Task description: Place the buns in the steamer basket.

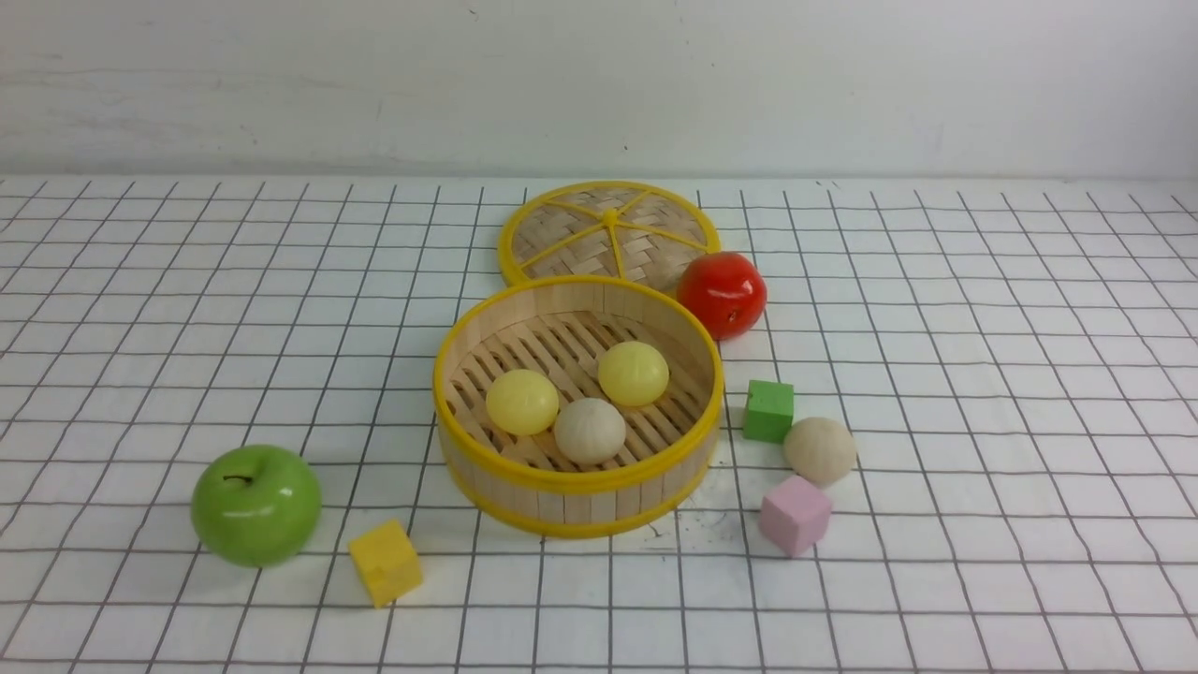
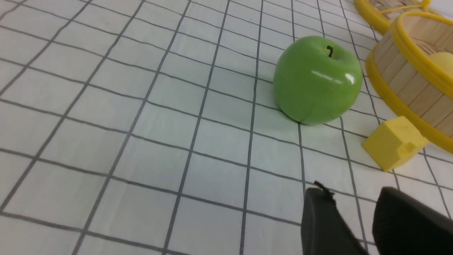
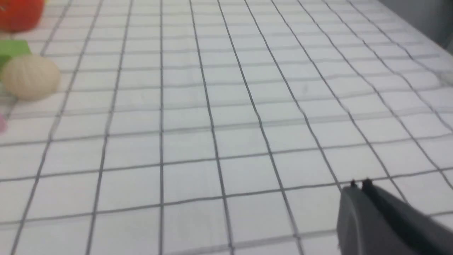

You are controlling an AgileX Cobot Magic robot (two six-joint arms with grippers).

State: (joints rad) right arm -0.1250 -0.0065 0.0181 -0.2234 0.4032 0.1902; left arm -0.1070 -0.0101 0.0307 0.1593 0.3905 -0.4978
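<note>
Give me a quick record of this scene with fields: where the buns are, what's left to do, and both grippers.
in basket: two yellow buns and one beige bun in the steamer basket
outside: beige bun between the green cube and pink cube
left gripper: open, empty
right gripper: shut, empty
remaining: one bun

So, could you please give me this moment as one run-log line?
in steamer basket: three buns | out: beige bun between green cube and pink cube | left gripper open, empty | right gripper shut, empty
</note>
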